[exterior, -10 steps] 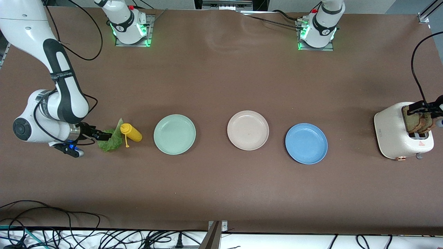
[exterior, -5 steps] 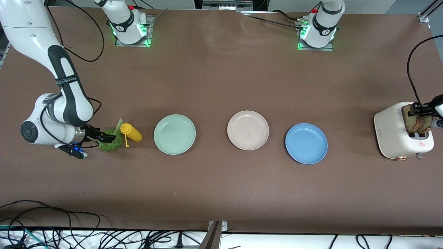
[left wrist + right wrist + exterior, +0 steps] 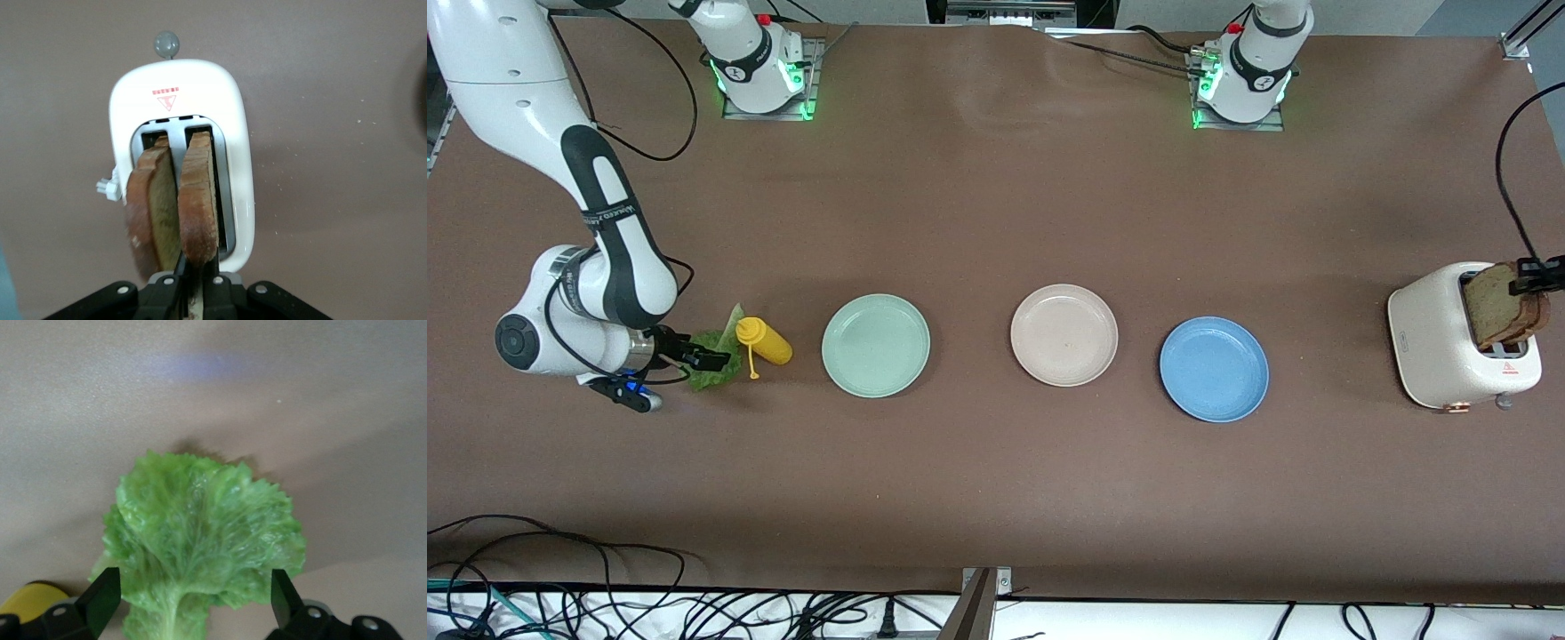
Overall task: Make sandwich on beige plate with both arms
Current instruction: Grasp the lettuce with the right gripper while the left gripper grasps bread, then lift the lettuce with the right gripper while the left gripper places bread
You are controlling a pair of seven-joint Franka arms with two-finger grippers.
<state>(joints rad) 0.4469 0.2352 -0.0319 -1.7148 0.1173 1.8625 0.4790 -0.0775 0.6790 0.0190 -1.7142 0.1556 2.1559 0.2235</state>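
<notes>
The beige plate (image 3: pixel 1064 335) is the landmark here: it sits bare on the worktop (image 3: pixel 996 204), in a row between a green plate (image 3: pixel 876 345) on the side of the right arm's end and a blue plate (image 3: pixel 1214 369) on the side of the left arm's end. Everything for the sandwich lies well away from it, split to the two ends. Past the blue plate, at the left arm's end, stands a white toaster (image 3: pixel 1440 342) with two bread slices (image 3: pixel 175 203) upright on edge in its slots; the left end effector (image 3: pixel 189 288) is clenched on the top edge of one slice (image 3: pixel 1498 305), which stands higher out of the slot than its neighbour. So the bread's way out is straight up along the slots, and then the carry runs over the blue plate to the beige one. Past the green plate, at the right arm's end, a lettuce leaf (image 3: pixel 200 543) lies flat just beside a yellow bottle (image 3: pixel 763 341); the right end effector (image 3: pixel 195 613) is released, its fingers spread either side of the leaf's stem end, with the leaf pointing away from it. The left arm looks the one further along, so bread should reach the plate first.
</notes>
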